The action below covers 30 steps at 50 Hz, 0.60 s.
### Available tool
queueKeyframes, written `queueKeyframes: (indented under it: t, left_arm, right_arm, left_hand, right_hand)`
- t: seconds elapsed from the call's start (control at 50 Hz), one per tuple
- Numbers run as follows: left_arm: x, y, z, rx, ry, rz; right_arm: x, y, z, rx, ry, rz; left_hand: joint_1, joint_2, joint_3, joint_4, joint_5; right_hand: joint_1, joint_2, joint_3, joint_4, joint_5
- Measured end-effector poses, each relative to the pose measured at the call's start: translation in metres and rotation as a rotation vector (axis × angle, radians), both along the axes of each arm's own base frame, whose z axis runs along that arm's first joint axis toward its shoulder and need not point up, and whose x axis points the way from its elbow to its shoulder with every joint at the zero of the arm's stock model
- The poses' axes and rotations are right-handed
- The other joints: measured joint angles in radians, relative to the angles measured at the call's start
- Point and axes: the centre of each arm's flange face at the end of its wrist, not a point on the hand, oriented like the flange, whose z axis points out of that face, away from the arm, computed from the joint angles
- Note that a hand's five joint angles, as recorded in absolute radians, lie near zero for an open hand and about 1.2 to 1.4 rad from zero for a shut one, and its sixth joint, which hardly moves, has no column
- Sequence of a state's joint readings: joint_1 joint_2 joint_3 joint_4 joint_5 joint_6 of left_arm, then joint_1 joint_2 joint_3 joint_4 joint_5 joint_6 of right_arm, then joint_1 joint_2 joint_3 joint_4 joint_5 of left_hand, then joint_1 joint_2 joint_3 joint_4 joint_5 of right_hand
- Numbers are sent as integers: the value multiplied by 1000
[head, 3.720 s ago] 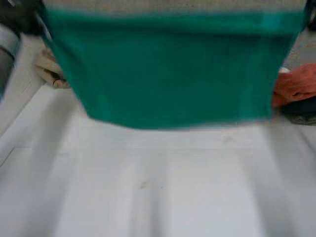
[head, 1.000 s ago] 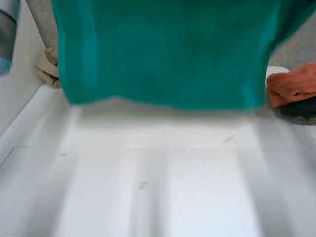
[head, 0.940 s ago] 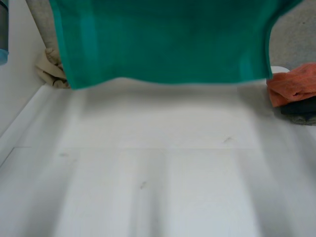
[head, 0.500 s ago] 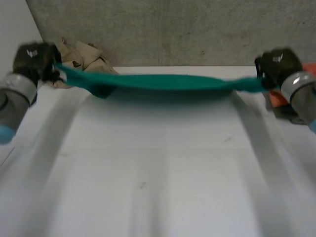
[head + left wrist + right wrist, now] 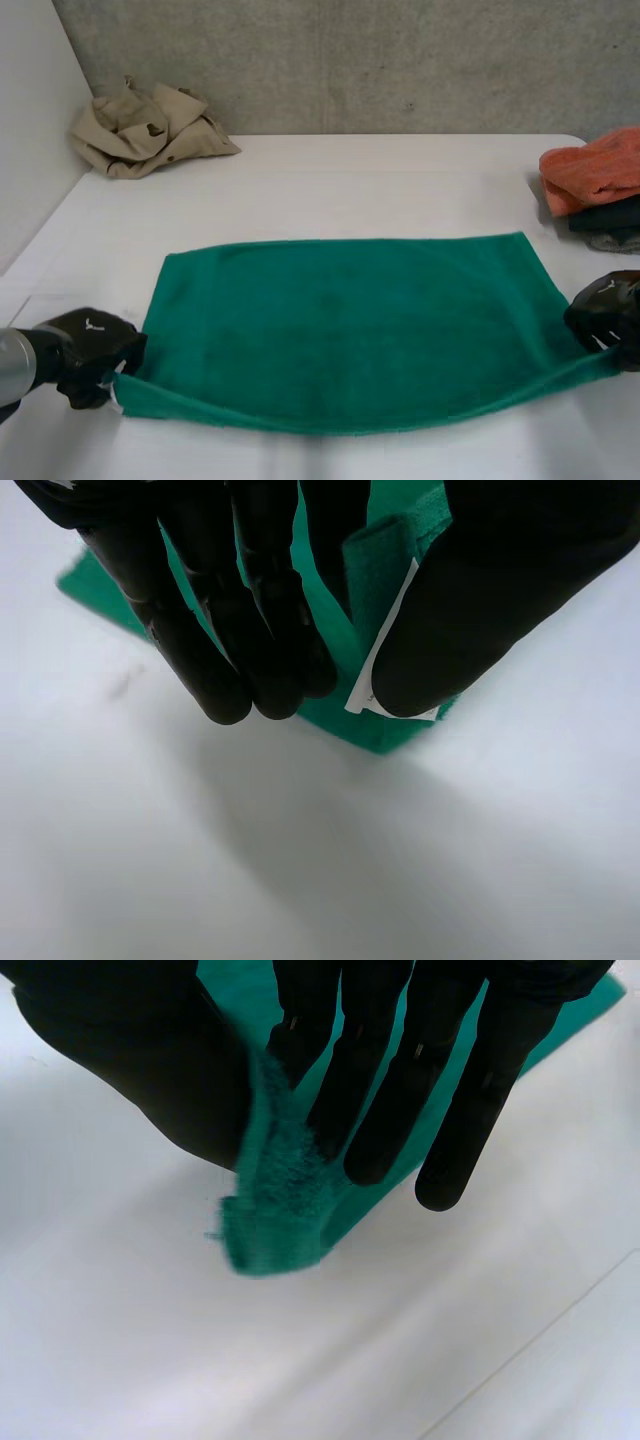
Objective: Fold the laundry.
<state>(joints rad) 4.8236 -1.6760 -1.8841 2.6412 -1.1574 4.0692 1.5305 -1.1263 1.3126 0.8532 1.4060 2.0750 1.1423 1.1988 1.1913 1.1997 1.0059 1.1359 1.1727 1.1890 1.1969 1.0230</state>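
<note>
Green towel (image 5: 350,330) lies flat on the white table (image 5: 330,180), long axis running hand to hand. Left hand (image 5: 90,350), low at the table, pinches the near corner with the white label (image 5: 385,650) between thumb and fingers. Right hand (image 5: 610,315) pinches the opposite near corner likewise. Half a second ago the towel hung stretched in the air between both hands; now it is laid down

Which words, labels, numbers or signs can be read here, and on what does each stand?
No word is readable.
The white tag on the green towel corner: print too small to read.
On the left robot hand and right robot hand: a small white emblem, not legible.
</note>
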Motion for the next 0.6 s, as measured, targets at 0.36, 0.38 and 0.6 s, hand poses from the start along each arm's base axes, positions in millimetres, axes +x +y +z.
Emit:
queueKeyframes:
  t: [0.36,0.38,0.6]
  left_arm:
    - [-24,-104,-14,-270,-15,216]
    - [-26,-107,-16,-272,-14,223]
    - [-46,-146,-20,-343,14,273]
  right_arm:
    - [35,-88,-43,-411,-144,-16]
    - [37,-91,-45,-427,-147,-11]
    - [58,-131,-60,-635,-153,9]
  left_hand:
    - [0,0,0,0,0]
    - [0,0,0,0,0]
    - [0,0,0,0,0]
  right_hand:
    - [0,0,0,0,0]
    - [0,0,0,0,0]
    - [0,0,0,0,3]
